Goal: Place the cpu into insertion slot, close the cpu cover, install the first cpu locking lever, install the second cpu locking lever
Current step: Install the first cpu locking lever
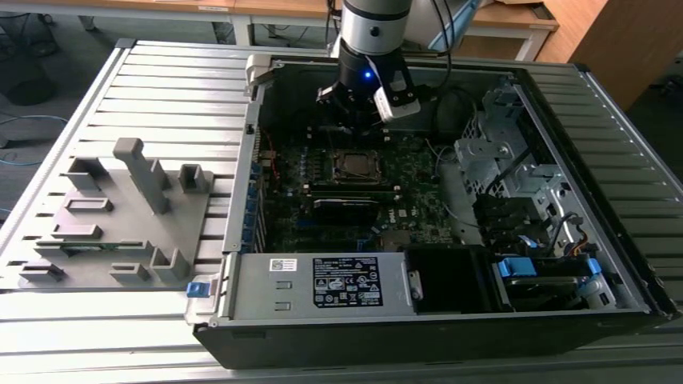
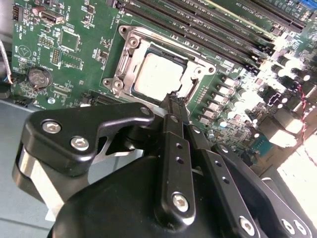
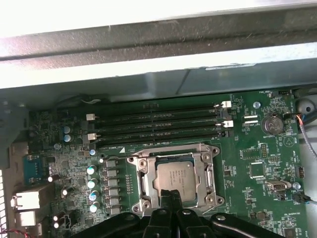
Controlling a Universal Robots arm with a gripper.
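Note:
The cpu (image 3: 176,178) (image 2: 157,74) lies flat in the insertion slot (image 1: 353,164), its grey metal top facing up. Around it the silver cpu cover (image 3: 143,166) (image 2: 130,42) lies flat, and the chip shows through its square cut-out. My gripper (image 3: 173,197) (image 2: 173,99) is shut, its black fingertips pressed together with nothing between them, right at one edge of the socket frame. In the exterior view the gripper (image 1: 359,126) hangs inside the open computer case, just beyond the socket. I cannot make out how the locking levers stand.
Long black memory slots (image 3: 158,124) run beside the socket, and a coin battery (image 3: 272,124) sits further off. The case wall (image 3: 148,49) rises close by. A power supply (image 1: 331,284) and drive cages (image 1: 513,176) fill the case. A grey fixture plate (image 1: 117,216) lies outside.

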